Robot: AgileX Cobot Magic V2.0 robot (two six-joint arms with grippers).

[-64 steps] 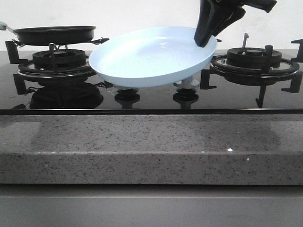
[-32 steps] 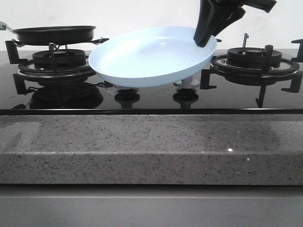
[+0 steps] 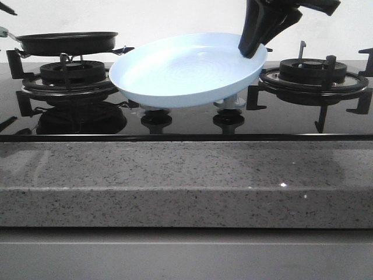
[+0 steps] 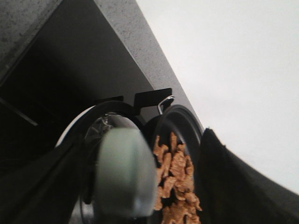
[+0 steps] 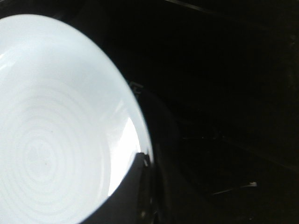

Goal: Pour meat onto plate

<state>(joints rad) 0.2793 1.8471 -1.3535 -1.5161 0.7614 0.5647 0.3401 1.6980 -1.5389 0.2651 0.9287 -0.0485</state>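
Observation:
The pale blue plate [image 3: 180, 70] hangs tilted over the middle of the hob, its inside facing the front. My right gripper [image 3: 252, 51] is shut on its far right rim; the right wrist view shows the plate [image 5: 56, 130] with one dark finger [image 5: 135, 196] over its edge. The black frying pan [image 3: 67, 42] rests on the left burner. In the left wrist view the meat [image 4: 175, 182] lies heaped in the pan [image 4: 187, 126]. My left gripper [image 4: 135, 200] is open, its fingers either side of the pan's grey-green handle [image 4: 124, 172] with gaps. Only its tip [image 3: 6, 8] shows in front.
The left burner grate [image 3: 70, 79] carries the pan, and the right burner grate [image 3: 315, 73] stands beside the plate's right rim. Two knobs [image 3: 228, 111] sit under the plate on the glossy black hob. A speckled grey counter edge [image 3: 186, 181] runs along the front.
A tip of my left gripper has come into the front view at the far top left, above the pan's handle. The plate and right gripper have not moved.

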